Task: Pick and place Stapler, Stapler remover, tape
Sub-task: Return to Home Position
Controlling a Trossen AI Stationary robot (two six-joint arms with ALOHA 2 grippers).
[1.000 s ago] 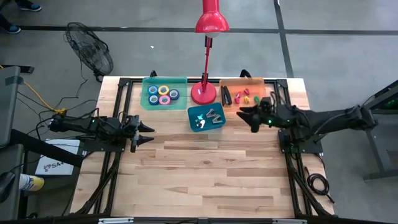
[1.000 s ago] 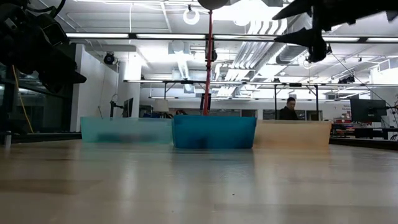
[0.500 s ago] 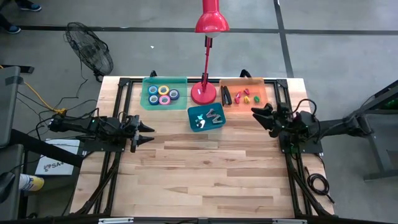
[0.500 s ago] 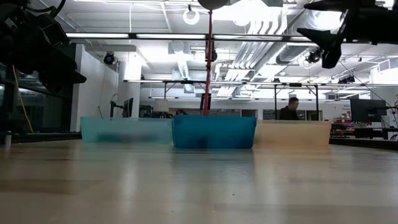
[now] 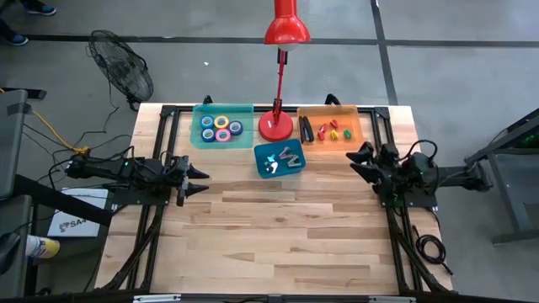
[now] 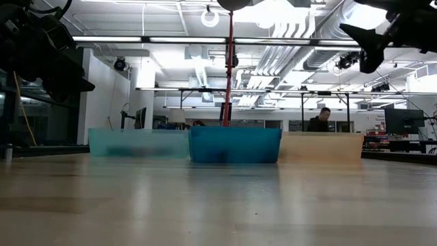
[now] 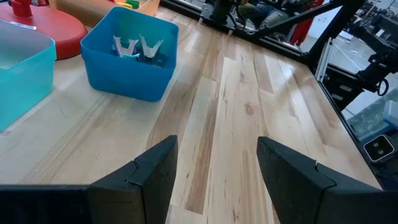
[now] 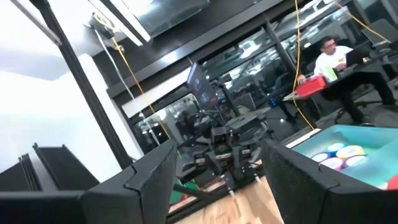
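Nearest us runs wooden desk [image 5: 278,244]. At mid-depth the left claw [image 5: 205,182] hangs at its side, fingers apart with nothing between them. The right claw [image 5: 355,157] hangs above the opposite edge, likewise spread and empty. We would fold the right arm in high and level, clear of the bins. Beyond sit the stapler removers [image 5: 285,156] in the blue bin [image 5: 269,171], then the tape [image 5: 221,128] in the teal bin [image 5: 199,143] and the staplers [image 5: 333,133] in the orange bin [image 5: 354,122], flanking the red lamp [image 5: 275,126].
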